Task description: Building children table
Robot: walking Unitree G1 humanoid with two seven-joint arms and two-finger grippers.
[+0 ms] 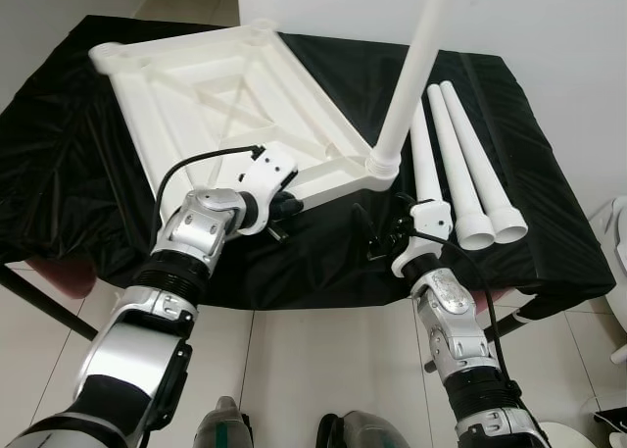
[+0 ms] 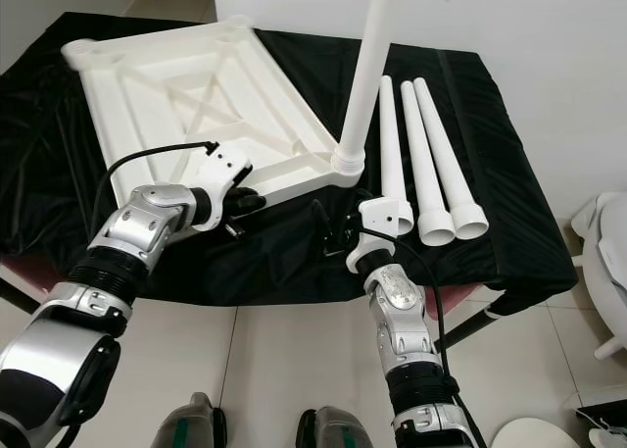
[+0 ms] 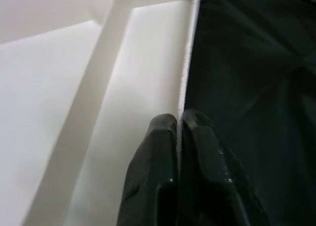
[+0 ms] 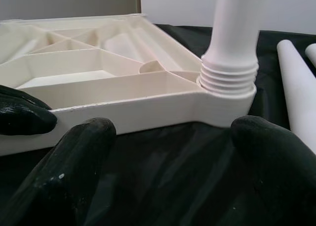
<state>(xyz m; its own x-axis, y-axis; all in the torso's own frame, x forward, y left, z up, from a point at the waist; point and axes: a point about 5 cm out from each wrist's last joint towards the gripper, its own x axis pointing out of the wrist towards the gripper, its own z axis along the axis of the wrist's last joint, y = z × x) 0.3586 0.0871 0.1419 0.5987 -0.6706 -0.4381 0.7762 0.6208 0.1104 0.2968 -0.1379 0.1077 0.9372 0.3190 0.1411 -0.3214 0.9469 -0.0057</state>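
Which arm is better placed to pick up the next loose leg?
Right. The right gripper is open beside the loose legs, while the left gripper is shut on the tabletop rim, turning it.

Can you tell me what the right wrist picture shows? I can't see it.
A white table leg stands screwed into the corner of the upside-down white tabletop on a black cloth. The right gripper sits open before it.

White ribbed plastic tabletop (image 1: 211,95) lies upside down; one white tapered leg (image 1: 411,66) stands screwed into its 4 o'clock corner; three loose legs (image 1: 460,169) lie at 3 o'clock.
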